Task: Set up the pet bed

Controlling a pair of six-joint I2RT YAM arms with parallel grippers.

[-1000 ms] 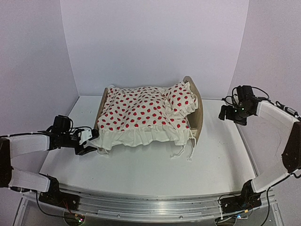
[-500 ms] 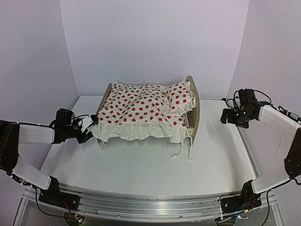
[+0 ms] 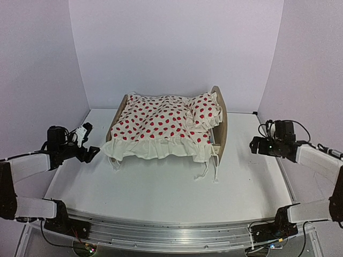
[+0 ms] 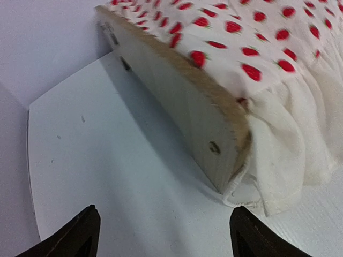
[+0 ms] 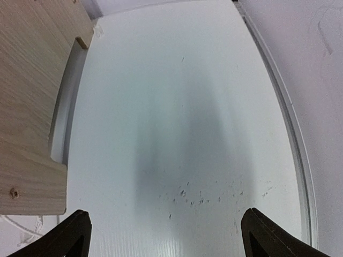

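At 9 o'clock of the table [image 3: 161,198], the left gripper [image 3: 90,142] hangs well above the floor with its jaws spread wide and nothing between them; the left wrist view shows only bare white surface between its fingertips [image 4: 86,235]. From this gripper the pet bed [image 3: 223,128] lies toward 2 to 3 o'clock. The near corner of its low footboard [image 4: 177,101] is close, with a small gap, and not touched.

The bed stands at mid-table toward 12 o'clock, its long axis running from 9 to 3 o'clock, footboard left and rounded headboard right. A red-dotted blanket [image 3: 155,126] covers the top, so no mattress shows, and its ruffle hangs over the 6 o'clock side. A matching pillow [image 3: 204,111] lies against the headboard, and loose ties [image 3: 206,171] trail onto the table.

At 3 o'clock, the right gripper [image 3: 256,145] is also fully open and empty. It faces the outer face of the headboard [image 5: 27,80] at its 9 o'clock, and it stands farther from the bed than the left one does.

By my reading, the left arm is the nearer for any last tug at the foot end, working along the bed's length.

The tabletop is smooth, white and flat. Plain walls close in at 9, 12 and 3 o'clock, and the free room lies toward 6 o'clock.
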